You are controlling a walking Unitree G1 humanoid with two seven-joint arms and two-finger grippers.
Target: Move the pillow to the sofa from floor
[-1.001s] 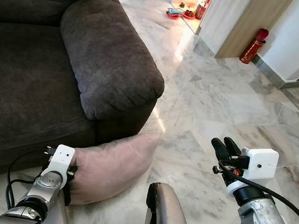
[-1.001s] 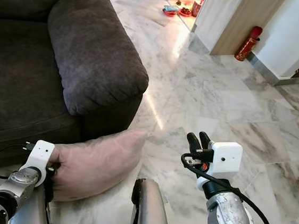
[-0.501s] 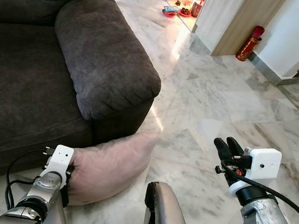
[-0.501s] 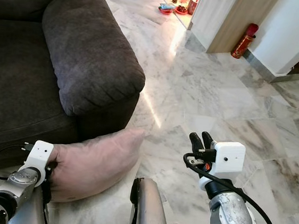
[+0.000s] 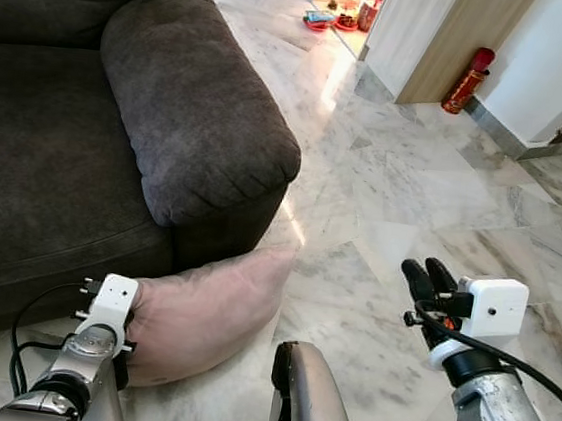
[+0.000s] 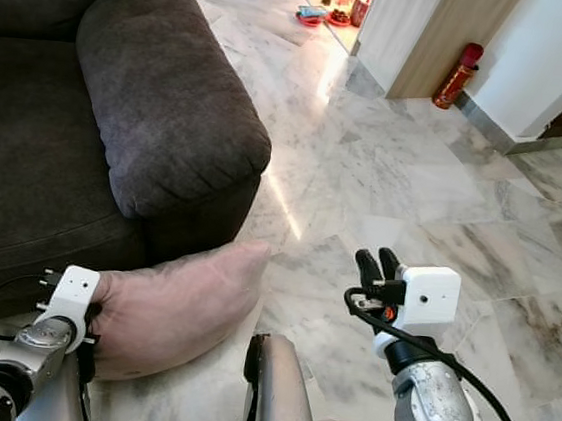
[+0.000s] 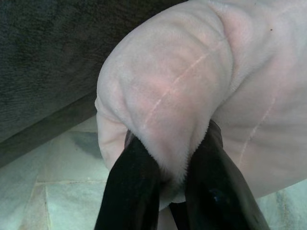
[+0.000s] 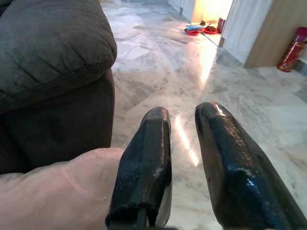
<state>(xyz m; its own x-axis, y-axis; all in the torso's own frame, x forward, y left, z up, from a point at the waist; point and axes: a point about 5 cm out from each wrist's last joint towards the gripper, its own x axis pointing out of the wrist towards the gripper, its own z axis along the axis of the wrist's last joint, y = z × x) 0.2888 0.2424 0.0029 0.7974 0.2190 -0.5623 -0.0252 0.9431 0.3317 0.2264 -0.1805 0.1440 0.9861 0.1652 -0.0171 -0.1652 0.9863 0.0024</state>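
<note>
A pale pink pillow (image 5: 212, 307) lies on the marble floor against the front corner of the dark grey sofa (image 5: 56, 147), under its armrest (image 5: 196, 111). My left gripper (image 7: 165, 175) is shut on the pillow's (image 7: 182, 96) near corner, and the fabric bunches between the two black fingers (image 7: 132, 191). My right gripper (image 5: 422, 283) hovers over the floor to the right of the pillow, apart from it. Its fingers (image 8: 144, 163) stand slightly apart with nothing between them.
A red fire extinguisher (image 5: 471, 80) leans at the wall corner far right. Red dishes (image 5: 326, 19) sit on the floor by a lit doorway at the back. My own silver leg (image 5: 311, 400) is to the right of the pillow. Marble floor (image 5: 415, 174) spreads to the right.
The camera has shifted a little, so the sofa sits slightly higher and further left in view. My left gripper stays shut on the pillow corner; the right gripper holds its place.
</note>
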